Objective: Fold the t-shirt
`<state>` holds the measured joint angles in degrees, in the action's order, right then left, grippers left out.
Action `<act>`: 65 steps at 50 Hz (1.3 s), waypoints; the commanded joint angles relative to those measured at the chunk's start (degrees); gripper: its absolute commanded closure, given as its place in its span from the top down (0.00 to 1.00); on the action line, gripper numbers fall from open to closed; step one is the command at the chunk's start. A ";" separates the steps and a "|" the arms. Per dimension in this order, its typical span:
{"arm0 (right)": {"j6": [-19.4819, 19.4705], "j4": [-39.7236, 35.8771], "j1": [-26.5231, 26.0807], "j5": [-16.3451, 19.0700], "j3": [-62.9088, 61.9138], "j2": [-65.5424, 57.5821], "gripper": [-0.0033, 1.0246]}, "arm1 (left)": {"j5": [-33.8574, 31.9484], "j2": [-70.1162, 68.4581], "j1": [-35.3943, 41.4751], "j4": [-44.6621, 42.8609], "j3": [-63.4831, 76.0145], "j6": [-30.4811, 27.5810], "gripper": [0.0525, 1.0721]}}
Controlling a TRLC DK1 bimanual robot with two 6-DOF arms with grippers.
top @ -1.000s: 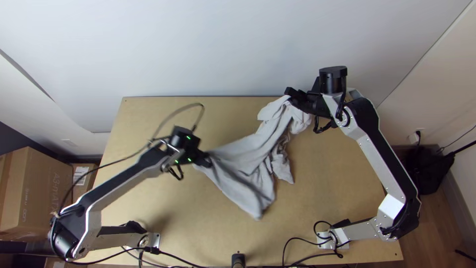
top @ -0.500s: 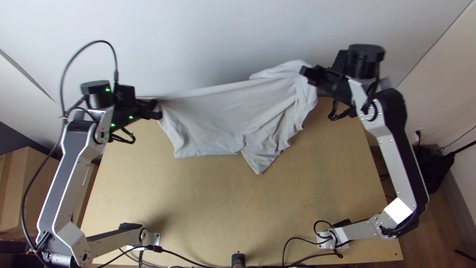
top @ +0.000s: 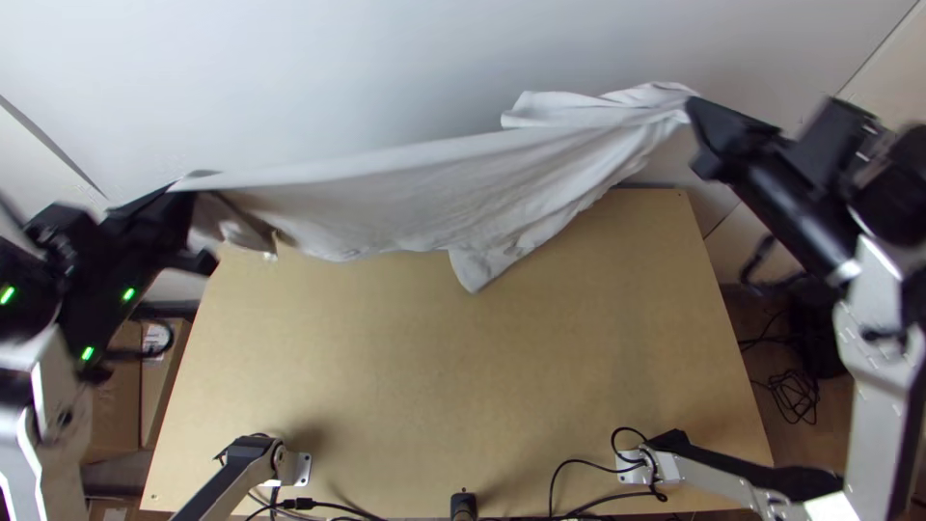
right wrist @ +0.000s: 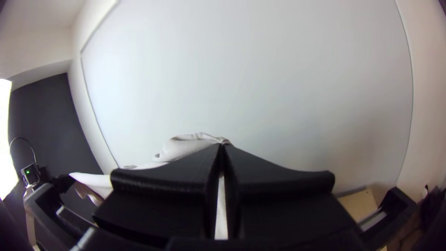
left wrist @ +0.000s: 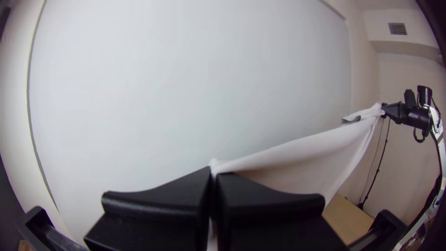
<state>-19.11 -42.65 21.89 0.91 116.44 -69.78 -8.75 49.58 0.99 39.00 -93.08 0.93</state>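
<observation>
Clamping one end of the pale t-shirt (top: pixel 434 193), my left gripper (top: pixel 181 198) has its fingers closed on the fabric. My right gripper (top: pixel 696 116) is likewise closed on the opposite end, where the cloth gathers into folds. The garment is suspended between them near the far edge of the table (top: pixel 434 386), its upper edge drawn out, one lower corner hanging to a point.

A pale wall (top: pixel 386 68) stands behind the table (top: pixel 434 386).

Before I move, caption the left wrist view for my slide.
Left gripper pinching the pale t-shirt, stretched toward the right gripper against a white wall.
</observation>
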 commanded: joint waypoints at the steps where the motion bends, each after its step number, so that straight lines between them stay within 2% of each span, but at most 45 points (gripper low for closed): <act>1: 2.15 2.14 1.66 -0.56 -4.38 7.82 0.03 | 0.76 -6.96 -0.38 1.07 -1.14 2.24 0.02; 11: 2.85 4.16 7.11 -0.47 -6.49 14.41 0.03 | 0.76 -13.28 -0.56 5.29 -2.90 3.38 0.02; 20: 2.85 5.74 7.29 -0.38 -4.38 13.18 0.03 | 0.67 -13.20 -0.56 8.19 -2.99 4.52 0.02; 26: 1.54 5.65 7.29 -0.47 -6.84 11.42 0.03 | -0.21 -13.64 0.41 9.07 2.81 6.89 0.02; 30: -0.05 5.74 6.24 -0.56 -12.56 10.89 0.03 | -0.65 -15.04 2.08 9.16 10.64 7.77 0.02; 34: -0.40 6.44 2.02 -0.29 -20.82 11.07 0.02 | -1.97 -16.98 4.19 8.63 19.78 8.83 0.02; 38: -1.98 8.46 -1.67 2.34 -30.31 11.33 0.02 | -3.20 -18.03 6.12 7.49 29.27 10.06 0.02; 41: -3.56 12.77 -5.19 5.86 -37.96 11.42 0.02 | -4.43 -18.03 7.62 6.70 36.56 10.58 0.02; 44: -4.53 18.57 -7.56 7.97 -45.34 11.07 0.02 | -4.61 -17.85 7.88 2.92 43.86 9.97 0.02; 51: -5.32 27.45 -10.20 8.23 -53.69 5.18 0.02 | -6.19 -13.28 8.94 -7.01 53.09 9.35 0.02; 65: -7.17 38.08 -12.40 8.15 -53.69 -10.29 0.02 | -7.07 12.91 8.32 -27.23 50.63 9.97 0.02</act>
<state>-24.91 -7.70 10.31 9.04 61.60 -75.42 -15.07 54.24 9.74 16.03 -39.99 9.67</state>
